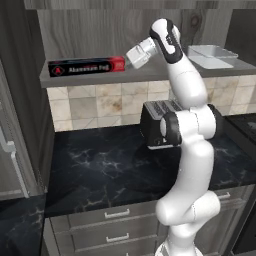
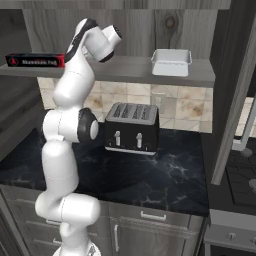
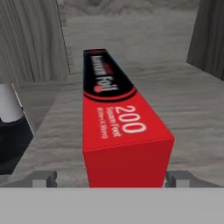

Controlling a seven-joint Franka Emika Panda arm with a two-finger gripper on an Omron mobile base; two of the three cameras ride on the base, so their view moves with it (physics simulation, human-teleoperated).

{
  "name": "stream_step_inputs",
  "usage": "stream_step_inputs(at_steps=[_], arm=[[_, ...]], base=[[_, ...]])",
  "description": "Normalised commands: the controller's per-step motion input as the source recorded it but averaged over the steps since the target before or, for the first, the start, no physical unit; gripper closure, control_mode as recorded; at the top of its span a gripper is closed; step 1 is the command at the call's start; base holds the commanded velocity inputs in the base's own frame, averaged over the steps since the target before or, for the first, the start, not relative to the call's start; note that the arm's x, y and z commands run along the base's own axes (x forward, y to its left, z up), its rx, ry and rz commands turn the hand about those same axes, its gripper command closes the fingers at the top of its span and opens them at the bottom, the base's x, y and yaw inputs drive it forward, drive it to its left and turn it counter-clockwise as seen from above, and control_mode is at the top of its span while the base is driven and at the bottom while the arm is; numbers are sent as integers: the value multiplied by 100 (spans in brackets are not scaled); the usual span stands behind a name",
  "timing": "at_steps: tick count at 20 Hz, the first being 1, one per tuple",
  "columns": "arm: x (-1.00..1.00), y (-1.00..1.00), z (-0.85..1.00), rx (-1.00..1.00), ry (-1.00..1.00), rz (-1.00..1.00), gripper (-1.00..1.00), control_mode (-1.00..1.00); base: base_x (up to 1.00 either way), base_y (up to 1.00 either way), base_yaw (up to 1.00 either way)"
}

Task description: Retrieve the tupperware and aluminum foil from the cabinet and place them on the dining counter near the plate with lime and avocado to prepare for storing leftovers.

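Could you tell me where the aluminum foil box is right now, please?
The foil box lies lengthwise on the cabinet shelf, left of the tupperware and above the toaster; its red end sits between the open gripper fingers.

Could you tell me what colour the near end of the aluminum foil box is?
Red, clearest in the hand view: aluminum foil box.

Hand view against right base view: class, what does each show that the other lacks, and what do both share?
Hand view alone: the gripper with a fingertip each side of the aluminum foil box's red end, and its "200" print. Right base view alone: the tupperware, the black toaster, the marble worktop. Shared: the foil on the cabinet shelf board.
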Motion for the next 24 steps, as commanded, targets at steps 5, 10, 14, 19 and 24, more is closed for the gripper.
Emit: stream_step_inputs(at_steps=[5, 10, 14, 19, 24], arm=[[29, 0, 0, 0, -11, 7, -100, -100], [30, 2, -1, 0, -11, 5, -100, -100], [10, 27, -5, -1, -2, 2, -100, -100], [0, 52, -15, -2, 1, 0, -100, -100], [-3, 62, -29, -2, 5, 0, 100, -100]], base=[[0, 0, 0], [0, 0, 0], [0, 0, 0], [0, 0, 0], [0, 0, 0]])
